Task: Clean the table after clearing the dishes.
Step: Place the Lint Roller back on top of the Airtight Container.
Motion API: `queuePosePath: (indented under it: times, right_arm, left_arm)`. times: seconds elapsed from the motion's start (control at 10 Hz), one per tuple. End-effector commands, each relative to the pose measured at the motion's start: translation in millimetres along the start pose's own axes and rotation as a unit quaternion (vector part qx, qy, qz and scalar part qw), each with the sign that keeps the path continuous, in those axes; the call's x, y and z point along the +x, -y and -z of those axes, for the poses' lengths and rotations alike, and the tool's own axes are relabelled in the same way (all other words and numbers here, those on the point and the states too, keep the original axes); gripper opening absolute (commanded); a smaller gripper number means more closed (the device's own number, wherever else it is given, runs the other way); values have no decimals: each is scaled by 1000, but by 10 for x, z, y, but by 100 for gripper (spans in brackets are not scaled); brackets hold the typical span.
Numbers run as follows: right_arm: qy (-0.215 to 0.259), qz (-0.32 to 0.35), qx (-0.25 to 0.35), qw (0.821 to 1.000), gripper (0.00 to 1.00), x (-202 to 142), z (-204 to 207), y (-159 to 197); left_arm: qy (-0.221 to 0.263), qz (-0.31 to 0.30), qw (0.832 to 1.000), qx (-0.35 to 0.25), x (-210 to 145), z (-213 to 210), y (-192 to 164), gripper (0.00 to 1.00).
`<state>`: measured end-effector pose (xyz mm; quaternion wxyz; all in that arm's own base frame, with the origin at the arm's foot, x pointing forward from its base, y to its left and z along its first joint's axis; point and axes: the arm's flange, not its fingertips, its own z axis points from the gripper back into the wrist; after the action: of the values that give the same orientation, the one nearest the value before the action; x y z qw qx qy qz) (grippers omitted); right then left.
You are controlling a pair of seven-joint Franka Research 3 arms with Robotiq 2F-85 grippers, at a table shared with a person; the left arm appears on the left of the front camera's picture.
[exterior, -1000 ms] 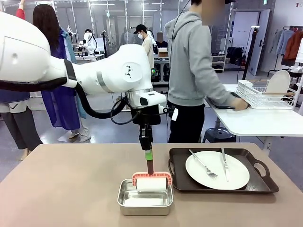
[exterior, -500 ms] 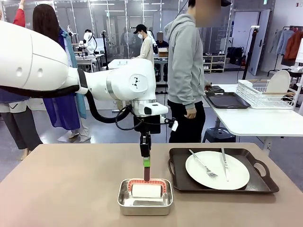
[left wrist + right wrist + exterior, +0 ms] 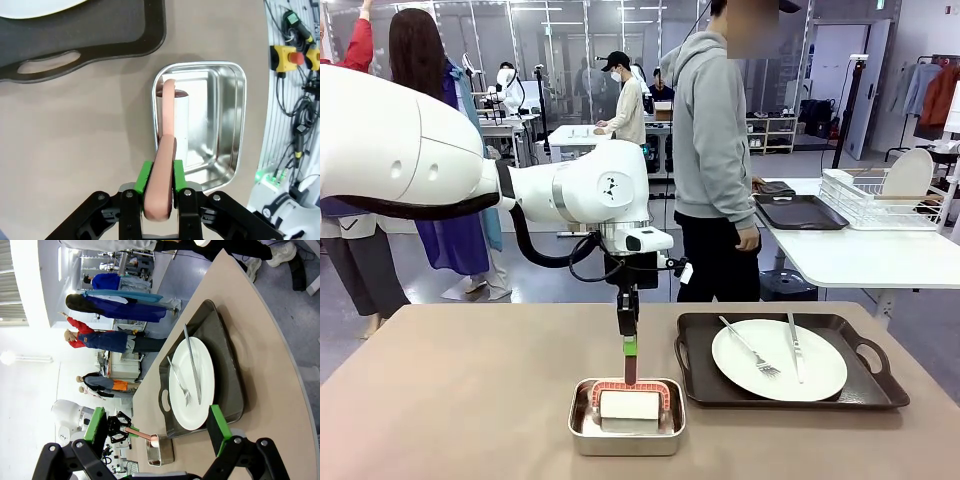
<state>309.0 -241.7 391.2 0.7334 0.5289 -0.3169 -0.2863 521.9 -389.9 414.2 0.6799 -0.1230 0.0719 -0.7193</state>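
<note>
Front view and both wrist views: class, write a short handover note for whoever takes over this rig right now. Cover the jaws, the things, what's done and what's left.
Jaws: left gripper shut on the handle of the roller, whose roll sits in the pan. The right gripper is open and empty.
Things: the tray with plate, fork and knife is on the table, right of the pan. The other tray lies on the white table, beside the person.
Done: one tray cleared.
Left: clear the tray with the plate, then roll the table.
</note>
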Motion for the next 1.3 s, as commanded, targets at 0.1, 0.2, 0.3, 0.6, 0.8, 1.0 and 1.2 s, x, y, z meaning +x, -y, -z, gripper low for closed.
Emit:
queuePosePath:
  times: [0.1, 0.2, 0.3, 0.6, 0.8, 1.0, 1.2]
  right_arm:
    - [0, -2, 3, 1000, 100, -6, -9, -18]
    - [0, -2, 3, 1000, 100, -6, -9, -18]
    - [0, -2, 3, 1000, 100, -6, -9, -18]
    - [0, -2, 3, 1000, 100, -6, -9, -18]
    - [0, -2, 3, 1000, 100, -6, -9, -18]
    - [0, -2, 3, 1000, 100, -6, -9, -18]
    - [0, -2, 3, 1000, 100, -6, -9, -18]
  left_arm:
    - [-8, 8, 1000, 12, -17, 96, -108, 28]
    - [-6, 9, 1000, 19, -39, 78, -109, 51]
    - [-2, 10, 1000, 21, -53, 60, -108, 55]
    - [13, 19, 999, 22, -78, -25, -52, 100]
    - [22, 17, 999, 24, -115, -80, -25, 100]
    - [29, 0, 999, 21, -151, -76, -12, 100]
    - [10, 3, 1000, 21, -75, -98, -102, 100]
